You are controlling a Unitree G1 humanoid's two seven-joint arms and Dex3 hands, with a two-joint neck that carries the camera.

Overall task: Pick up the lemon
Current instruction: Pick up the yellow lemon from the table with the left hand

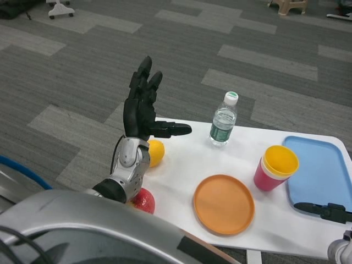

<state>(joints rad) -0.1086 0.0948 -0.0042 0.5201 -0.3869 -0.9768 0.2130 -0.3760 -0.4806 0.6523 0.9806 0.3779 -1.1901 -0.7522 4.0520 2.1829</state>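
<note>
The lemon, yellow and round, lies near the left edge of the white table, partly hidden behind my left wrist. My left hand is raised above and just behind the lemon, fingers spread and pointing up, thumb stretched to the right, holding nothing. Only the fingertips of my right hand show at the lower right, lying flat near the blue tray's front edge; whether it is open or closed cannot be made out.
A red apple sits at the table's front left, beside my left forearm. An orange plate lies at front centre. A clear water bottle stands at the back. Stacked red and yellow cups stand beside a blue tray.
</note>
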